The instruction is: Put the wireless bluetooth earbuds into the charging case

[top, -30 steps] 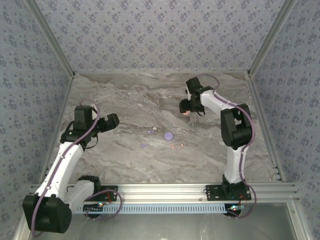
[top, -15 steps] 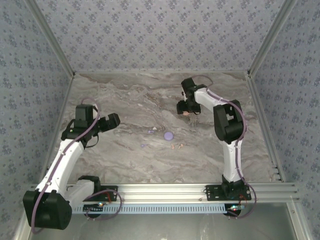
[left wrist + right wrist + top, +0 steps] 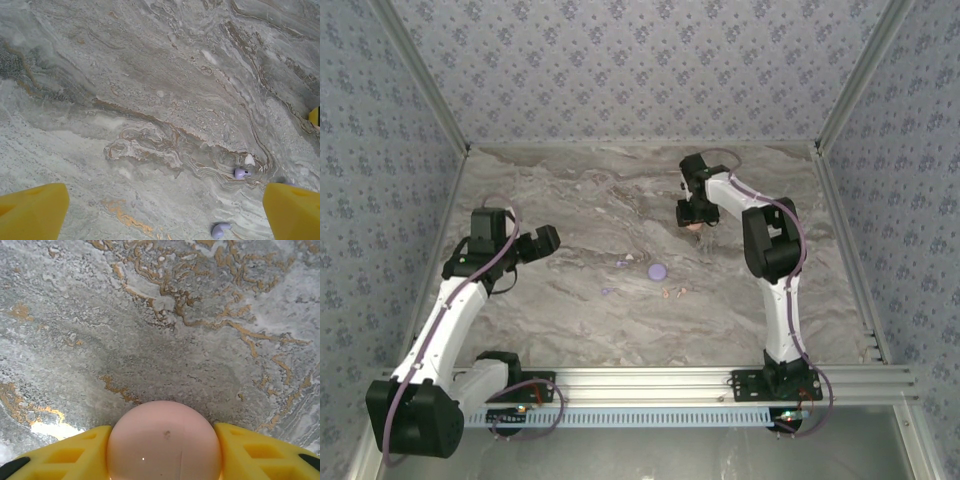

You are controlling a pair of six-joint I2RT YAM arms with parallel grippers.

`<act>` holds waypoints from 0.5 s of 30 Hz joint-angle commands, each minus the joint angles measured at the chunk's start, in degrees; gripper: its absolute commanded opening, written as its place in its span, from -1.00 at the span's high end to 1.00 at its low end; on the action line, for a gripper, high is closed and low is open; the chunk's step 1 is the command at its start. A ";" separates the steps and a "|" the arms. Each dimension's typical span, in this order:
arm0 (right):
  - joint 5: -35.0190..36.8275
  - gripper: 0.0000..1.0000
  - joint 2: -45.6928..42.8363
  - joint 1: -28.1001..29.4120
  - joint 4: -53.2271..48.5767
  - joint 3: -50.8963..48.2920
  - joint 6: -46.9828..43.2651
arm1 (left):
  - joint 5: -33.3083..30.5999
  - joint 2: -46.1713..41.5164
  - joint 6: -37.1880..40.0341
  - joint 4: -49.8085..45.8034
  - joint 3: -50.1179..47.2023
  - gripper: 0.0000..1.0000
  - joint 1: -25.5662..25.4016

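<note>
Salmon-pink disc (image 3: 164, 442) clamped in right gripper (image 3: 164, 437), right wrist | left gripper (image 3: 165, 202) wide, lavender earbuds (image 3: 242, 173) below, left wrist

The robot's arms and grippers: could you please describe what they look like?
The left arm and right arm have white links, black joints and purple cables. The left gripper and right gripper have yellow fingers.
</note>
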 commanded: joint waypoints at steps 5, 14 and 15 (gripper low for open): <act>-3.67 0.00 1.28 3.01 -1.86 1.64 -9.18 | 1.27 0.24 -0.01 -2.02 2.11 -0.99 -0.27; -8.84 0.03 2.13 7.12 -3.60 4.82 -16.93 | 3.27 0.58 -0.03 -1.41 1.83 -0.99 -0.22; -9.20 0.03 2.52 7.78 -4.04 5.34 -17.66 | 3.59 0.71 -0.14 -1.39 1.75 -0.98 -0.27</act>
